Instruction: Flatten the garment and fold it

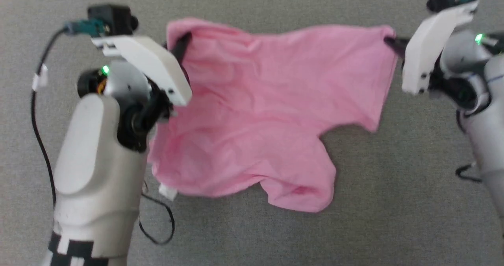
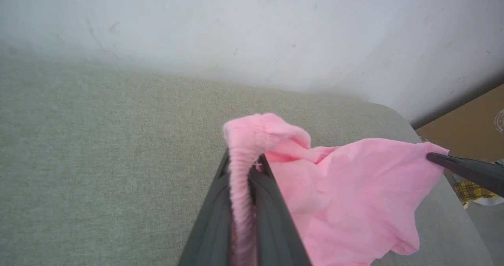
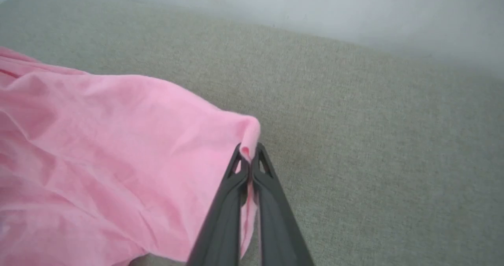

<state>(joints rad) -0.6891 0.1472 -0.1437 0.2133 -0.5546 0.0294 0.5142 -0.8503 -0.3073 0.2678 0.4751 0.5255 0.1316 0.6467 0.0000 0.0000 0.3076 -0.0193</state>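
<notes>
In the head view, the garment [image 1: 260, 112] is seen stretched across a grey upholstered surface [image 1: 393, 199] between the two arms. Its upper left corner is pinched in the left tool [image 1: 184, 41], whose fingers are closed on the fabric. Its upper right corner is gripped in the same way by the right tool [image 1: 390, 41]. One short leg is stretched out to the right, the other is draped toward the near side, and a small white label [image 1: 167, 191] is seen at the lower left edge.

In the left wrist view, the gathered waistband [image 2: 240, 187] is clamped between the left tool's dark fingers, with pink cloth spread to the right as far as the right tool's tip. A pale wall [image 2: 252, 22] is seen behind.

In the right wrist view, a small fold of the pink edge is held between the right tool's closed fingers, above the grey surface.
</notes>
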